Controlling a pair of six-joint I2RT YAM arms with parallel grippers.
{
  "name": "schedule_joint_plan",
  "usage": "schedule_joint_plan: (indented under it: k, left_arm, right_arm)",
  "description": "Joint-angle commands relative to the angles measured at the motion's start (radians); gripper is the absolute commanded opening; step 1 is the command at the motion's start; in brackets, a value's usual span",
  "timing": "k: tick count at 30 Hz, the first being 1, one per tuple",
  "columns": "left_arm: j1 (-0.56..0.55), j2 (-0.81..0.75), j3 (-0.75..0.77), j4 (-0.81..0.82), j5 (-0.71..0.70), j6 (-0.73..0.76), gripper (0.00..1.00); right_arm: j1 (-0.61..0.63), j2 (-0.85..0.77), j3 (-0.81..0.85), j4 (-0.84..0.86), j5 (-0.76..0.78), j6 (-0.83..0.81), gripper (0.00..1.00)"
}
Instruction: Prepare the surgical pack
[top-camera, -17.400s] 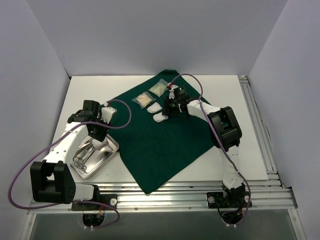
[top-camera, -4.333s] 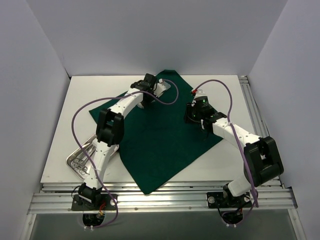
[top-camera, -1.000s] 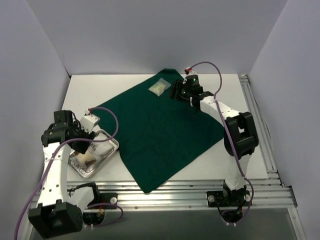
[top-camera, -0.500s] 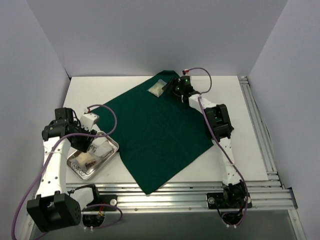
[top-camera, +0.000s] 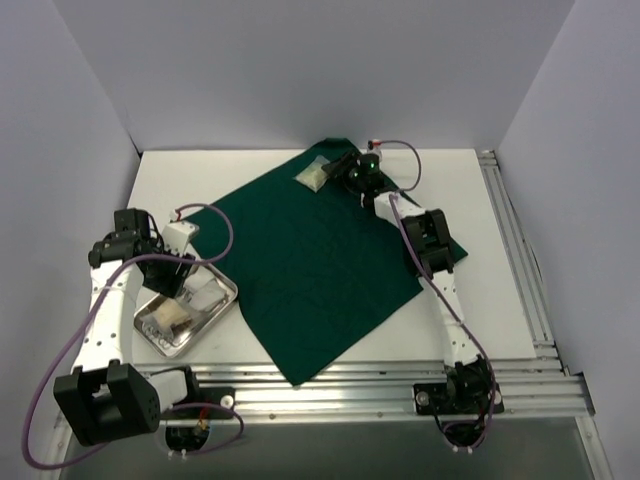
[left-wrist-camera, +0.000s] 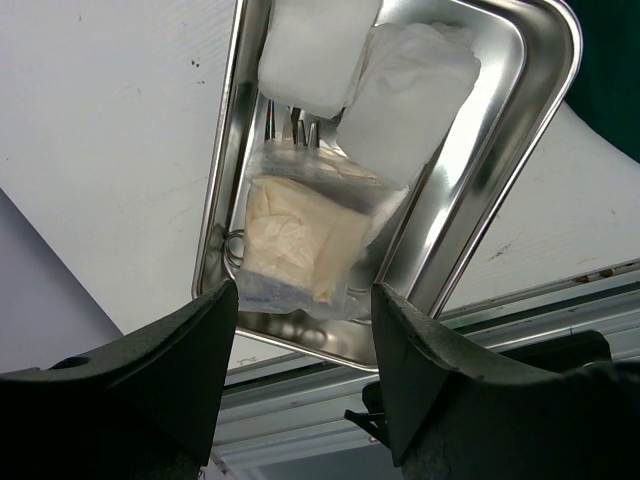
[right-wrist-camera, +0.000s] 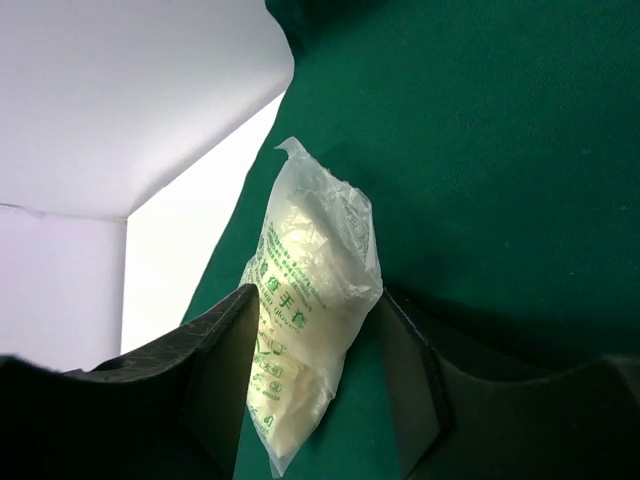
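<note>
Your left arm rises from its base at the near left corner, folds at the elbow by the left edge of the counter, and turns its wrist down over the steel tray; the left pincer hangs above the tray with its jaws wide and nothing between them or touching them.

The tray sits on the counter at the near left, just beside the left edge of the dark green drape; in it you can see two white gauze pads side by side at one end and a clear packet of beige material lying toward the other end; the steel instruments are mostly hidden beneath, with only small bits of metal showing.

Your right arm is stretched almost straight toward the far side, running over the right part of the drape; the right pincer is low at the drape's far corner, its jaws partly open on either side of the green-printed packet; the pads look to be against the packet's two sides, but you cannot tell whether it is truly gripped; the packet lies on the drape near its edge, with bare counter just beyond.
</note>
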Motion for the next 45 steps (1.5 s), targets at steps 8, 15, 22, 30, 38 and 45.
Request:
schedule_joint_plan:
  k: [8, 15, 22, 30, 38, 45]
  left_arm:
    - [-0.005, 0.014, 0.022, 0.044, -0.001, -0.002, 0.65]
    - [-0.005, 0.002, 0.033, 0.02, 0.019, -0.015, 0.65]
    - [-0.005, -0.036, 0.071, 0.021, 0.03, -0.091, 0.65]
    - [-0.01, -0.117, 0.162, 0.003, 0.214, -0.163, 0.68]
    - [-0.368, -0.134, 0.312, -0.002, 0.075, -0.23, 0.87]
    - [-0.413, -0.073, 0.332, 0.043, 0.03, -0.275, 0.86]
  right_arm:
    - [0.02, 0.057, 0.028, 0.105, -0.035, 0.069, 0.17]
    - [0.026, -0.114, -0.119, 0.186, -0.068, 0.014, 0.0]
    - [0.072, -0.409, -0.411, 0.261, -0.077, -0.06, 0.0]
    - [0.235, -0.74, -0.71, 0.165, 0.019, -0.186, 0.0]
    - [0.45, -0.94, -0.946, 0.336, 0.207, -0.003, 0.0]
    - [0.569, -0.967, -0.953, 0.341, 0.25, 0.007, 0.0]
